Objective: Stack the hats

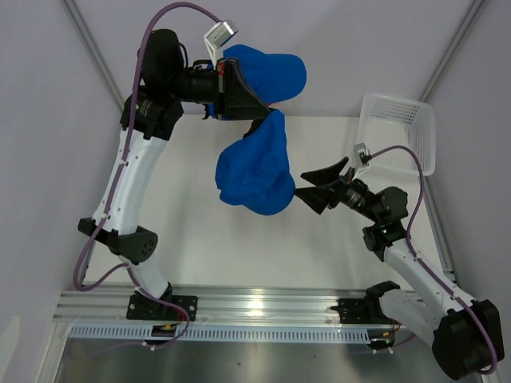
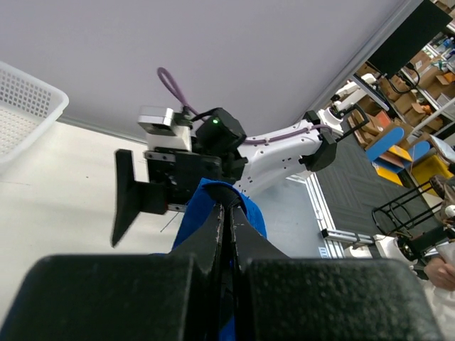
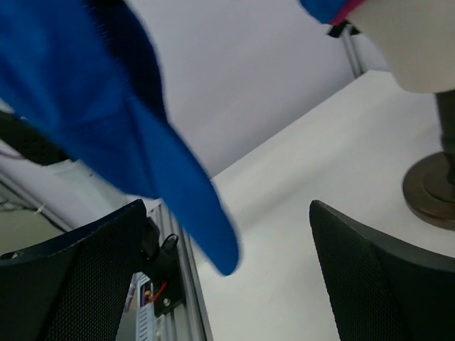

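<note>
Where the left arm reaches high over the far side of the table (image 1: pixel 239 255), the left gripper (image 1: pixel 257 102) has its fingers pressed together on a fold of a blue cap (image 1: pixel 255 171). The cap hangs from it in the air above the middle of the table, its crown sagging down. In the right wrist view the cap's curved brim points downward. The right gripper (image 1: pixel 307 186) hovers just beside the cap's right side with its fingers spread wide. Next to the left gripper, more blue cloth (image 1: pixel 267 70) covers the top of a cream dummy head (image 3: pixel 412 50) on a dark stand (image 3: pixel 430 188), and a pink strip (image 3: pixel 343 13) shows under its edge. Whether this cloth is a second blue cap cannot be told. A white mesh basket (image 1: pixel 399 128) sits at the far right corner.
</note>
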Tool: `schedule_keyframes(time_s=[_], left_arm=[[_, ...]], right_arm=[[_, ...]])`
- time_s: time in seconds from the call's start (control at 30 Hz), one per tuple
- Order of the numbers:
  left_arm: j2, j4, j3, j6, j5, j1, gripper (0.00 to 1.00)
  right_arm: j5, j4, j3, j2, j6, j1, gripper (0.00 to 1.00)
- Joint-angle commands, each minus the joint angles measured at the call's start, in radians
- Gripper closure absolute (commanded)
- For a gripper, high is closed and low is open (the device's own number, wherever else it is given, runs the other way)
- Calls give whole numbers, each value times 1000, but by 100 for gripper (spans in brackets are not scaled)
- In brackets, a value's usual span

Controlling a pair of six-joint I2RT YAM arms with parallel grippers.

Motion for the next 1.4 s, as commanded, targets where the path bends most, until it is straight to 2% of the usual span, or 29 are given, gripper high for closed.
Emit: schedule_keyframes(time_s=[0.0,0.2,0.3,0.47,0.73,0.87,1.03,1.17,1.37], left_arm=[[-31,38,42,-34,-13,16,99],[-26,87,49,-85,-7,24,99],[-23,118,49,-115,13,24,99],[-35,123,51,-118,26,24,99],[-54,160,54,-149,42,28,99],[-68,178,53,-160,46,36,98],[-75,238,34,-206,61,36,98],[-77,264,28,-232,69,36,98],[-74,284,28,-243,66,36,98]], right_arm=[[-13,5,41,-56,-72,69,0],[22,44,13,-58,-55,152,1],[62,22,20,-27,-101,177,1],[130,-103,69,-7,-238,177,1],[194,-228,130,19,-374,160,1],[202,-202,106,-23,-363,87,1],[81,-102,118,8,-302,37,1],[-13,-7,138,45,-225,49,0],[-63,83,158,74,-154,131,1]])
